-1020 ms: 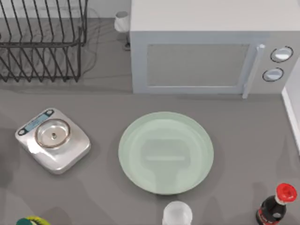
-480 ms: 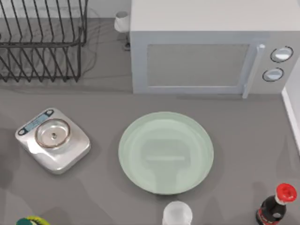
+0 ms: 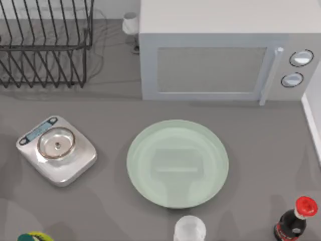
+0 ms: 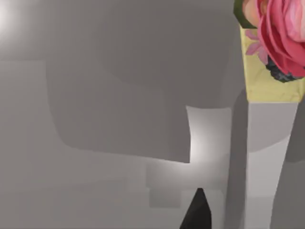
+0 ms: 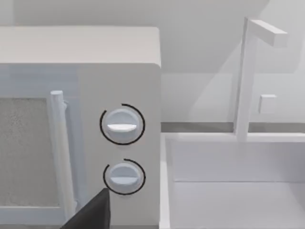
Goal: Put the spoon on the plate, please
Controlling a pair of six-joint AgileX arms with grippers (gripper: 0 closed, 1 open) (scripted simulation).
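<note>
Looking down from the top view, the pale-green plate (image 3: 177, 163) lies in the middle of the grey desk (image 3: 110, 206), with nothing on it. A white microwave (image 3: 225, 63) stands behind the plate, and a black wire dish rack (image 3: 45, 45) is at the back left. A silver scale (image 3: 56, 149) sits to the left of the plate, well apart from it. A clear cup (image 3: 189, 229) is at the front edge, near the plate's rim, and a dark bottle with a red cap (image 3: 296, 218) stands at the front right.

From the left wrist view, a box with pink flowers is seen, and a dark tip of the left hand (image 4: 196, 212); I cannot tell how wide it is.

From the right wrist view, the microwave's two dials (image 5: 123, 150) and its handle (image 5: 61, 157) are close, with a white sink and faucet (image 5: 248, 81) beside. A dark tip of the right hand (image 5: 93, 214) shows; its opening I cannot tell.
</note>
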